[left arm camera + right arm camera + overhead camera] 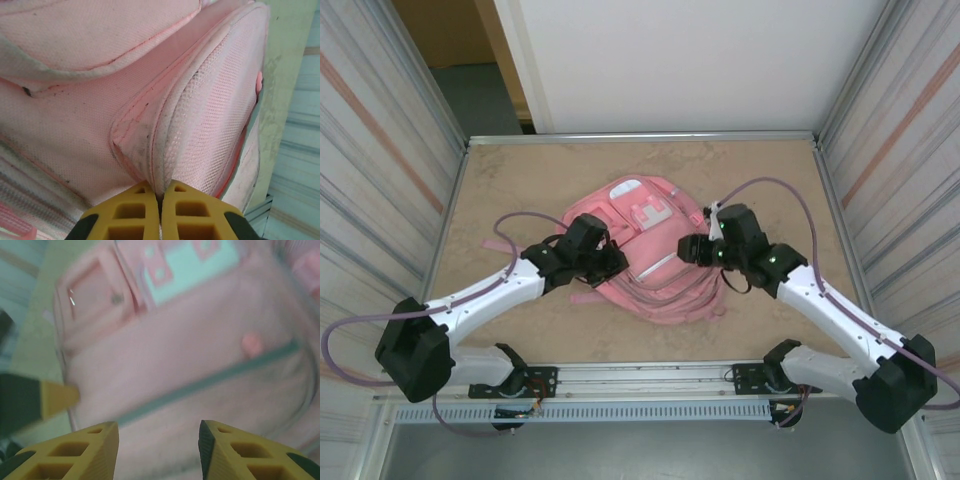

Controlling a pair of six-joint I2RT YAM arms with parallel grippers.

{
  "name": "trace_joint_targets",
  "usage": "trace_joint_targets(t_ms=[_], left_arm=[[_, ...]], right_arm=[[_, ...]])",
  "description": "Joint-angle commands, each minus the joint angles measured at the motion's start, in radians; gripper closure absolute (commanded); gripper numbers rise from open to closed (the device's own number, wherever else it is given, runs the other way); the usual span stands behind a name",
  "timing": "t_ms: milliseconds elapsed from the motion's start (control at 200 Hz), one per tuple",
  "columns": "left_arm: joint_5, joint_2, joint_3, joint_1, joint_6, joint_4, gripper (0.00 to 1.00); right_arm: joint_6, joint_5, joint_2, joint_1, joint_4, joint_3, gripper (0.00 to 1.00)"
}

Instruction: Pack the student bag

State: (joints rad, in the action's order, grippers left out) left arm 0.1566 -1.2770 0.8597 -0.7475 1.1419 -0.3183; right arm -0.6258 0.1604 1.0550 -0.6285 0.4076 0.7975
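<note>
Your left pincer (pixel 160 199) is closed tight on a raised fold of the student bag (pixel 200 110), and the pink mesh panel rises straight ahead of its yellow fingertips. Your right pincer (pixel 159 439) stands apart with nothing between its tips. Just beyond it, in a blurred view, a zip line (pixel 210 380) crosses the bag's front, with a pale pocket patch (pixel 190 265) farther ahead. The bag lies on the worktop (pixel 520 180) between your two pincers.
</note>
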Motion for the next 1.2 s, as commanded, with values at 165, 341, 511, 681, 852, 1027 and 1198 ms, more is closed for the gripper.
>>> trace_joint_targets(t_ms=[165, 341, 511, 681, 852, 1027, 1198], left_arm=[[-0.324, 0.068, -0.084, -0.164, 0.227, 0.135, 1.00], [-0.475, 0.041, -0.103, -0.326, 0.323, 0.178, 1.00], [-0.514, -0.024, -0.086, -0.389, 0.380, 0.168, 0.93], [-0.467, -0.036, -0.145, -0.329, 0.404, 0.197, 0.79], [-0.372, -0.014, -0.160, -0.231, 0.294, 0.193, 0.76], [-0.326, 0.007, -0.176, -0.161, 0.246, 0.176, 0.72], [-0.277, -0.013, -0.197, -0.103, 0.243, 0.190, 0.71]], right_arm=[[-0.055, 0.102, 0.134, 0.083, -0.190, -0.123, 0.51], [0.103, 0.287, 0.366, 0.115, -0.371, 0.018, 0.64], [0.138, 0.287, 0.529, 0.125, -0.390, 0.178, 0.65], [0.124, 0.277, 0.555, 0.169, -0.327, 0.219, 0.60], [0.174, 0.140, 0.433, 0.154, -0.166, 0.164, 0.58], [0.159, 0.050, 0.261, 0.083, -0.082, 0.046, 0.57], [0.096, -0.012, 0.196, -0.080, -0.078, 0.005, 0.57]])
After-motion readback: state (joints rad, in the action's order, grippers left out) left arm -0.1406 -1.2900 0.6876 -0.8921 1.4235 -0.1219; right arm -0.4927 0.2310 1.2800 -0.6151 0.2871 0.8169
